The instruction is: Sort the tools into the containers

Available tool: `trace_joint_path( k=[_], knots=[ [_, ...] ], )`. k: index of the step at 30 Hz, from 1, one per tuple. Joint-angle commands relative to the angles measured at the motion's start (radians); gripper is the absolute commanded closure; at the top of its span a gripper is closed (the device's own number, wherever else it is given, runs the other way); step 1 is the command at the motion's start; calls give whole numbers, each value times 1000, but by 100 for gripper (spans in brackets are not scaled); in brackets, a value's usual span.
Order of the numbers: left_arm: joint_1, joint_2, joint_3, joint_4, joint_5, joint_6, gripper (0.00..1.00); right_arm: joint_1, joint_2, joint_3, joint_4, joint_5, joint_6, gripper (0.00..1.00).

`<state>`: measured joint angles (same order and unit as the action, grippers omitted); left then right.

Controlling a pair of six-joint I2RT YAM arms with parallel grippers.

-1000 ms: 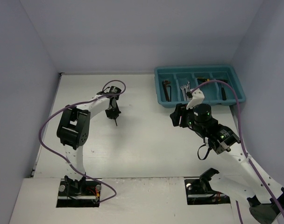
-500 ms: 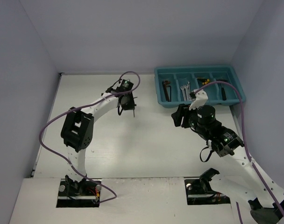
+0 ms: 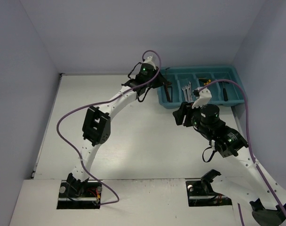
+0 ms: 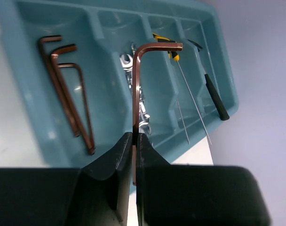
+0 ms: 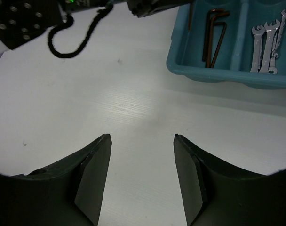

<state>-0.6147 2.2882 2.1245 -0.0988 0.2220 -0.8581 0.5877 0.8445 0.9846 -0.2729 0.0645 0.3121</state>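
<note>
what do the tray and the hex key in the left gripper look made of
The tray is likely molded plastic: teal, smooth with a soft sheen and rounded walls. The hex key in the left gripper seems metal with a coppery-brown finish, glinting along its edges.

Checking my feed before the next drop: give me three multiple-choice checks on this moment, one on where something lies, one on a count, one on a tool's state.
1. Relative to the loose hex keys in the tray, the wrenches lie in:
A. The same compartment.
B. The adjoining compartment.
C. The farthest compartment.

2. How many loose hex keys lie in the tray, not counting the held key in the left tool?
A. Three.
B. One.
C. Five.

3. The right tool is:
A. Shut on a wrench.
B. Shut on nothing.
C. Open and empty.

Answers:
1 B, one divider separates the two groups.
2 A, the left wrist view shows three lying side by side.
3 C, its fingers stand apart over the table.
</note>
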Motion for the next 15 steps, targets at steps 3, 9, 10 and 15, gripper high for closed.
trace_joint_path(
  k=[3,9,10,15],
  knots=[
    [-18,81,146,156,-70,-48,79,-8,9,47,50,24,-17,47],
    [-17,81,199,128,-82,9,35,-8,5,54,52,48,-38,46],
    [-19,69,192,113,-88,19,26,-8,5,55,51,53,-43,46],
    [-19,-129,48,44,-133,146,17,-8,-16,59,47,115,-67,35]
  ],
)
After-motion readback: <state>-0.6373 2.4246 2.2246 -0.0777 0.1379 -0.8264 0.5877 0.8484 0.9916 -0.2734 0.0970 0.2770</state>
